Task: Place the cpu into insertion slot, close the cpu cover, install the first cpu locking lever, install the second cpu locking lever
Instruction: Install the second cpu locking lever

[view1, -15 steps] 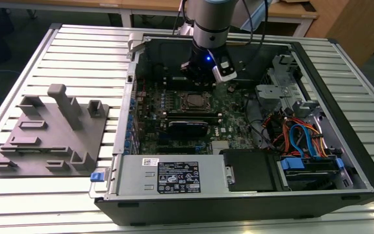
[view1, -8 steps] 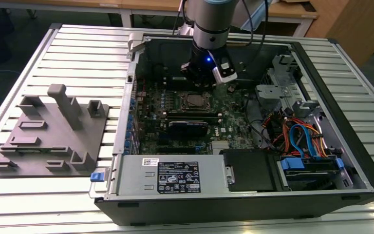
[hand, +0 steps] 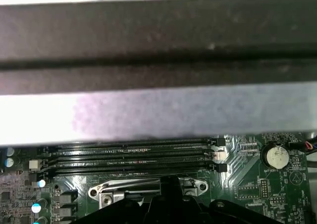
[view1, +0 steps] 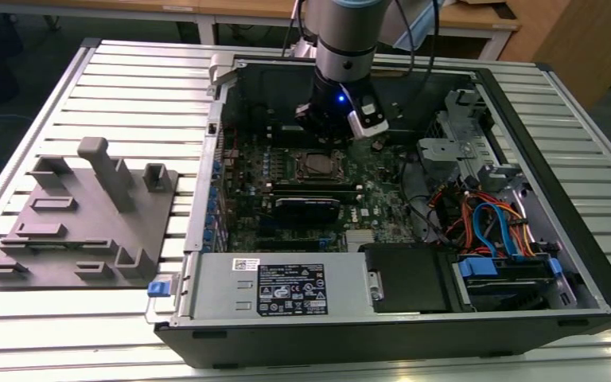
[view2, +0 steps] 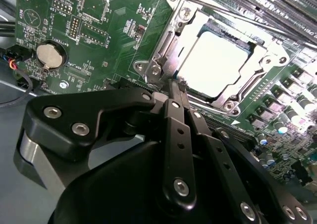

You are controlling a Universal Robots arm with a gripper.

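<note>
The cpu (view2: 218, 60) lies flat in the insertion slot (view1: 317, 165), its silvery top bright in the second wrist view. The cpu cover (view2: 168, 43), a silver frame, lies down around it. My gripper (view2: 176, 85) is shut, its black fingers pressed together, with the tips at the socket's near corner by a hinge screw. I cannot tell whether they touch a locking lever. In the exterior view the gripper (view1: 321, 127) hangs inside the open computer case just behind the socket. The first wrist view shows the socket's silver edge (hand: 148, 188) just past the gripper body.
Long black memory slots (hand: 133, 157) run beside the socket, and the case wall (hand: 158, 60) stands close behind them. A coin battery (view2: 50, 55) sits on the board. A grey fixture plate (view1: 77, 223) lies at the exterior view's left. Cables (view1: 486, 223) fill the case's right.
</note>
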